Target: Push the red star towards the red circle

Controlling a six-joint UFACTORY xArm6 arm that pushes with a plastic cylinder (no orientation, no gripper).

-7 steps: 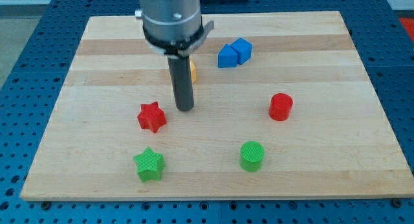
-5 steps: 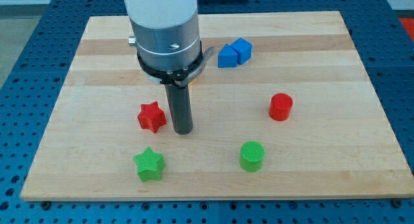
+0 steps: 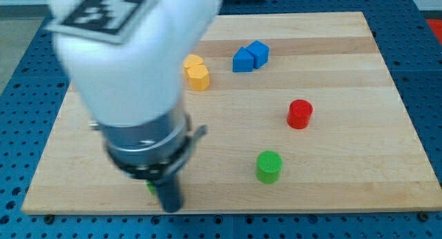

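Observation:
The red circle [image 3: 300, 114] is a short cylinder standing right of the board's middle. The red star does not show; the arm's white and grey body [image 3: 135, 80] covers the place where it lay. My tip [image 3: 170, 208] is at the board's bottom edge, left of centre. A sliver of the green star [image 3: 150, 188] shows just left of the rod, the rest hidden behind the arm.
A green cylinder [image 3: 268, 166] stands below the red circle, to its left. A yellow block [image 3: 197, 72] and a blue block [image 3: 249, 56] sit near the view's top. The wooden board [image 3: 359, 163] lies on a blue perforated table.
The arm has swept down and left toward the view's bottom. The tip went from beside the red star to the bottom edge. The arm now hides the red star and uncovers the yellow block.

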